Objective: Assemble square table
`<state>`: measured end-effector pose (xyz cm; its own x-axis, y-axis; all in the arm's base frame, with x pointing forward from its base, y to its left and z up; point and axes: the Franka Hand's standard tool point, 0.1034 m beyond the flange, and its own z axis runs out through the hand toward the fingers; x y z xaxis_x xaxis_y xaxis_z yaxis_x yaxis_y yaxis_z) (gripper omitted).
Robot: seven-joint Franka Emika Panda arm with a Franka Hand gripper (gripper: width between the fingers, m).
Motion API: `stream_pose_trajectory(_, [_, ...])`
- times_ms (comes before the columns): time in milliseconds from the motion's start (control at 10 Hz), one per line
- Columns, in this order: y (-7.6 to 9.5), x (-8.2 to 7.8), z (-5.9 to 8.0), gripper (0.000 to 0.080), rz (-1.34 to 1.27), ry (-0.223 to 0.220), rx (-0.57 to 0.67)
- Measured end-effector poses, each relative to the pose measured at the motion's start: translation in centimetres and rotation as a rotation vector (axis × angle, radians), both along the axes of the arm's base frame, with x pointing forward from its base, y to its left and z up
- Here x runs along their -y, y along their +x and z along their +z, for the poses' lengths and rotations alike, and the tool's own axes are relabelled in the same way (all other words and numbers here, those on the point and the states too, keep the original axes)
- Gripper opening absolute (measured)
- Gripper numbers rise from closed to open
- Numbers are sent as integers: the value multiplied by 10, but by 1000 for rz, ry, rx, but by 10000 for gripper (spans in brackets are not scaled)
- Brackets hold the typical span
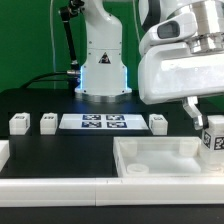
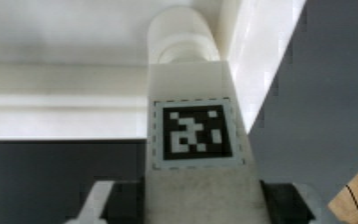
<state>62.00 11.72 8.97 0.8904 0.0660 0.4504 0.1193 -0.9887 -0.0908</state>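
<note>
The white square tabletop (image 1: pixel 160 160) lies at the front on the exterior view's right, rim up. My gripper (image 1: pixel 207 127) is shut on a white tagged leg (image 1: pixel 213 138) and holds it upright over the tabletop's near right corner. In the wrist view the leg (image 2: pixel 197 110) runs between my fingers (image 2: pixel 108 200), tag facing the camera, with its far end at the tabletop's white rim (image 2: pixel 51 100). Whether the leg touches the top I cannot tell. Three more legs stand on the black table: two at the left (image 1: pixel 20 123) (image 1: pixel 48 122), one right of the middle (image 1: pixel 158 122).
The marker board (image 1: pixel 103 122) lies flat between the loose legs. The robot base (image 1: pixel 103 70) stands behind it. A white bar (image 1: pixel 4 153) shows at the exterior view's left edge.
</note>
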Motion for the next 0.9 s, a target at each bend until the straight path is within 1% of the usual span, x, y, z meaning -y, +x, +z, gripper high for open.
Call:
stream_pose_trajectory(300, [0, 0, 0, 291, -13, 3, 57])
stream_pose_trajectory(500, [0, 1, 0, 291, -14, 1, 65])
stream_pose_trajectory(600, [0, 1, 0, 403, -14, 1, 65])
stream_pose_trajectory(700, [0, 0, 0, 538, -13, 1, 65])
stream_pose_trajectory(800, [0, 0, 0, 538, -13, 1, 65])
stream_pose_trajectory(900, [0, 0, 0, 629, -13, 1, 65])
